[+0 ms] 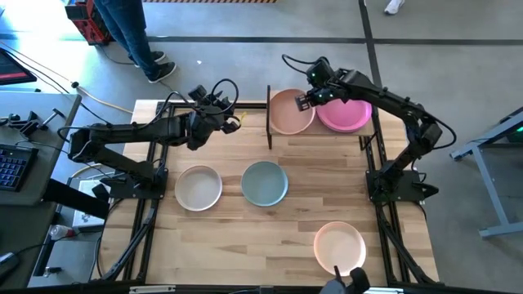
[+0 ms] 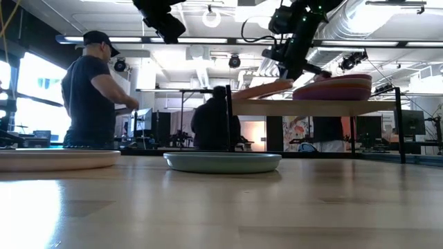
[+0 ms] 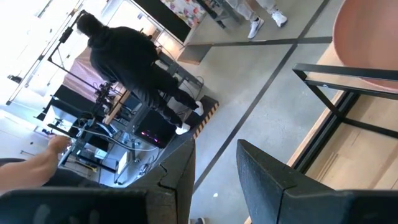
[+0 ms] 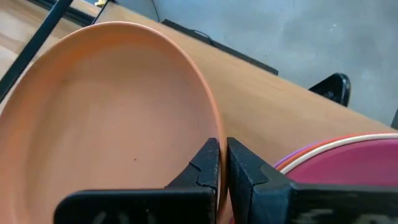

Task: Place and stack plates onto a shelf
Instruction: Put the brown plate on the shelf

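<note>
Peach plate [image 1: 290, 112] rests tilted on the shelf [image 2: 318, 106] beside the magenta stack [image 1: 347, 114], its rim pinched by the right gripper [image 1: 304, 101]; the left gripper [image 1: 214, 100] hovers open.

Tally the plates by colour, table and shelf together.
1 round matte cream plate, on the wooden tabletop
1 round grey-teal plate, tabletop
1 round pale pink plate, tabletop
1 round peach plate, over the light-wood shelf
1 round magenta plate, topping a shelf stack
Total: 5; plates beneath the magenta one cannot be counted.
</note>
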Robot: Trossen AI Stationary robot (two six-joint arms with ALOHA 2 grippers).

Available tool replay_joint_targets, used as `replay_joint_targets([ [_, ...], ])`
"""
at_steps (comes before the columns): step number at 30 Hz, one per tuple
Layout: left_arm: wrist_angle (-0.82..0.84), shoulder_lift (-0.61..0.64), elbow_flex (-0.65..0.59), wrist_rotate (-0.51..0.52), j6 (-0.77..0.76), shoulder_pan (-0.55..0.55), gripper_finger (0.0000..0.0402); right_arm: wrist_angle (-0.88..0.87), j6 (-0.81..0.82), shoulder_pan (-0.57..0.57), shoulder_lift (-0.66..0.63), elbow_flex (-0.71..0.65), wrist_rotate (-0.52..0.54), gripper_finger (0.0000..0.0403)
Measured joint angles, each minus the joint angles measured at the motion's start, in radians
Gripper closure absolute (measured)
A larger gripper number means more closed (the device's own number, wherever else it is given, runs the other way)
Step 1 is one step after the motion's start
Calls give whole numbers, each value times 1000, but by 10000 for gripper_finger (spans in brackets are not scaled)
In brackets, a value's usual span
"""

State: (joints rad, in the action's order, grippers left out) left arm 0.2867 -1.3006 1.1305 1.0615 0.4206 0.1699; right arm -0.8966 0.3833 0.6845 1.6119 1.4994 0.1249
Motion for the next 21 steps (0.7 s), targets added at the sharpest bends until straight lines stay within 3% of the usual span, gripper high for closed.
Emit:
replay_joint_targets([
  [17, 1, 0, 0, 1, 1, 0, 294, 40, -26, 26, 4, 0, 13, 401],
  [21, 1, 0, 0, 1, 2, 0, 294, 31, -26, 29, 13, 0, 5, 381],
])
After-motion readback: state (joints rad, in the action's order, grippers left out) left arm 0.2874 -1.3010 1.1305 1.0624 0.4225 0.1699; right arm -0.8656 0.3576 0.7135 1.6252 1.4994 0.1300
